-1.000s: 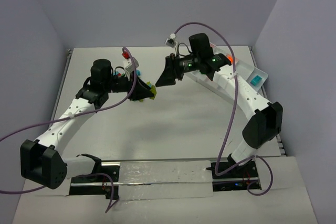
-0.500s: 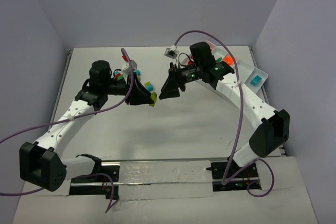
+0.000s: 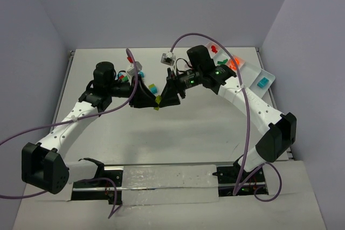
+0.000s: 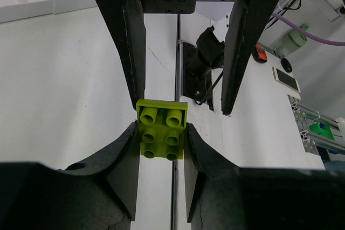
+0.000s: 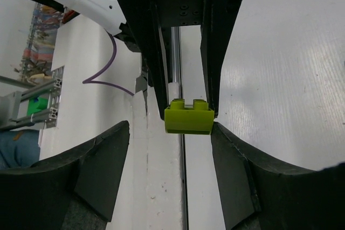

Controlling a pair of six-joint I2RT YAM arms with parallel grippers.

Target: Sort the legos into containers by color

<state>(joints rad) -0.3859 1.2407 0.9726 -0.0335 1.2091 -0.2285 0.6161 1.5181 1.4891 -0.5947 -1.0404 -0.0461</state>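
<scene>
Jaws of the left gripper (image 4: 160, 139) are closed most of the way and pinch a yellow-green brick (image 4: 162, 130) by two opposite sides. The right gripper (image 5: 170, 127) faces it tip to tip with its jaws spread wider than the brick, one on each side, holding nothing. In the right wrist view the right-hand finger (image 5: 237, 171) is almost at the brick's edge, while the other stands apart from it.

The left wrist view shows the brick's studded face, and the right wrist view shows a side with studs sticking up along the top edge. Only the top view shows the rest. The two grippers meet above the middle of the table (image 3: 188, 127), a loose cyan brick (image 3: 153, 88) lies just behind them, and the white tray (image 3: 253, 71) sits at the far right with red bricks (image 3: 215, 50), orange bricks (image 3: 233, 63) and a cyan piece (image 3: 262, 83) in separate compartments.
</scene>
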